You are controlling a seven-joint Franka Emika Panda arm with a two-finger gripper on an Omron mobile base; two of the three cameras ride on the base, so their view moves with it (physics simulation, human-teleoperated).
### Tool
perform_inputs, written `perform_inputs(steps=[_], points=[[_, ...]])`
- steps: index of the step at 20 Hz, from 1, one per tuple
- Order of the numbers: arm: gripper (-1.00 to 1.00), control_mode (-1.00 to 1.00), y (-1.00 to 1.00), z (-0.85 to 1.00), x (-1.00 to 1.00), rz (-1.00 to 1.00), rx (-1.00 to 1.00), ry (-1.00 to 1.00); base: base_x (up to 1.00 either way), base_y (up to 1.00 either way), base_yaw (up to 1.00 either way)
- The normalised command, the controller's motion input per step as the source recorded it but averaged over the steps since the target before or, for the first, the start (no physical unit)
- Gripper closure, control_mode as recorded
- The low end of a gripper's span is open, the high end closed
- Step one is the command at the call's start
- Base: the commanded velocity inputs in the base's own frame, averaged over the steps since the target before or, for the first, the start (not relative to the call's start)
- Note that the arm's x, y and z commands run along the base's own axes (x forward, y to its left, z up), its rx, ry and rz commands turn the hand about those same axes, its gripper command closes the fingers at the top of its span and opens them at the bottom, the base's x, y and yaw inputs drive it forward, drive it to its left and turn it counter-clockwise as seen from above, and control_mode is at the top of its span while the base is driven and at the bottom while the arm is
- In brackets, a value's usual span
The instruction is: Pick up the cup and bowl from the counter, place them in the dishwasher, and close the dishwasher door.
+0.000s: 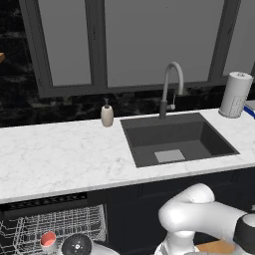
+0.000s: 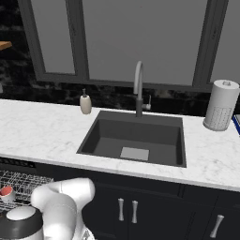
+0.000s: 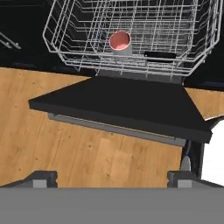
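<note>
While the counter (image 1: 60, 159) stretches across both base views as a long white slab with faint grey veins and a dark sink (image 1: 174, 139) set into it, the dishwasher (image 1: 50, 204) sits under it at the left, dark, with a vented strip along its top. Its white wire rack (image 3: 131, 39) is drawn out, and the dishwasher door (image 3: 122, 105), a flat dark panel with a lighter grey edge, is partly open, slanting up over the wooden floor (image 3: 65, 148) in the hand view. Inside the rack the cup (image 3: 120, 42) stands upright, short and cylindrical, pale grey outside and red-pink within. A low, dark, flat shape lies in the rack just beside the cup; I cannot tell whether it is the bowl. The gripper (image 3: 112, 177) hangs low before the door's edge, fingers spread wide with nothing between them.
</note>
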Motion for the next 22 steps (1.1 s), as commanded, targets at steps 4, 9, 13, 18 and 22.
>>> perform_inputs(steps=[4, 9, 13, 18, 22], points=[[-1.00, -1.00, 0.00, -0.06, -0.66, 0.20, -0.16, -0.13, 0.00, 0.00, 0.00], [-1.00, -1.00, 0.01, -0.13, -0.37, 0.30, -0.10, -0.23, 0.00, 0.00, 0.00], [-1.00, -1.00, 0.03, 0.06, -0.29, 0.33, -0.59, -0.02, 0.00, 0.00, 0.00], [-1.00, -1.00, 0.00, 0.06, -0.06, 0.38, -0.79, 0.06, 0.00, 0.00, 0.00], [-1.00, -1.00, 0.00, 0.02, 0.00, 0.39, -0.79, 0.02, 0.00, 0.00, 0.00]])
